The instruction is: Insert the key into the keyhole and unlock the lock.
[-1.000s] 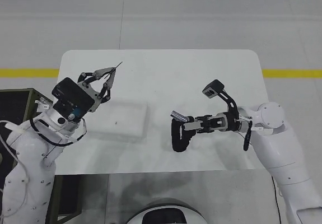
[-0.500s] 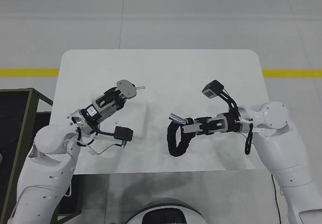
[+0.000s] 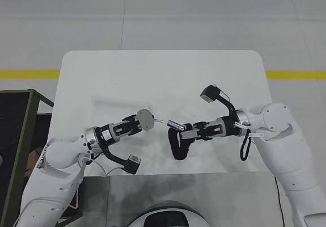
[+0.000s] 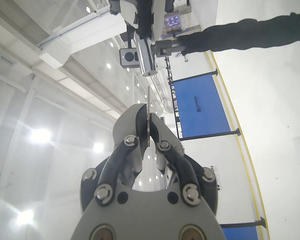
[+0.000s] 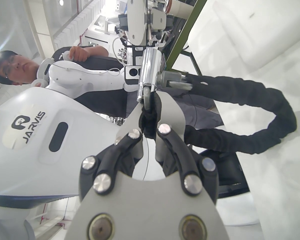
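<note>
- A white counter (image 3: 163,74) with rounded corners stands on a pale floor crossed by a yellow line.
- The left hand (image 4: 148,116) is clamped on a thin flat metal key (image 4: 148,98), whose blade sticks out past the fingertips.
- The right hand (image 5: 150,112) grips a chrome cylinder lock (image 5: 150,71) at its base, where a black sheathed cable loop (image 5: 265,126) joins it.
- The key tip faces the lock's end, near but apart from it, above the counter's middle and towards its front edge.
</note>
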Robot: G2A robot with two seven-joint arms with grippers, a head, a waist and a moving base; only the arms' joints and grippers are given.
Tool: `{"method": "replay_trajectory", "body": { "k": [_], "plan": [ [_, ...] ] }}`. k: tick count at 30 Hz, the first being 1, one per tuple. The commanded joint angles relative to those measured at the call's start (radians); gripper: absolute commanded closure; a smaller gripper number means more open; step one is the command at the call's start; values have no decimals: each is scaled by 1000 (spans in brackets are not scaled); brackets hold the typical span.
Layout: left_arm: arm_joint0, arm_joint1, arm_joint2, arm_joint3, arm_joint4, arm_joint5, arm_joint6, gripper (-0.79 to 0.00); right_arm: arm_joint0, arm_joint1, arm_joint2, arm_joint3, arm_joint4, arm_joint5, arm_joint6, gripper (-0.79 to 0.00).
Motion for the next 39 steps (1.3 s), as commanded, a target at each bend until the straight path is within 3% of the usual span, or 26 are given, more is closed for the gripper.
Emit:
{"method": "replay_trajectory", "body": {
  "k": [1,10,39],
  "plan": [
    [-1,1,-2,9,3,-6,17,0,10,0,-10,5,-13,-9,22,0],
    [-7,3,3,28,-37,-18,64,0,39,3,-24,22,-16,-28,58,0],
    [-7,1,4,30,-46,-14,53,0,69,0,-72,48,28,-57,42,0]
  ]
}}
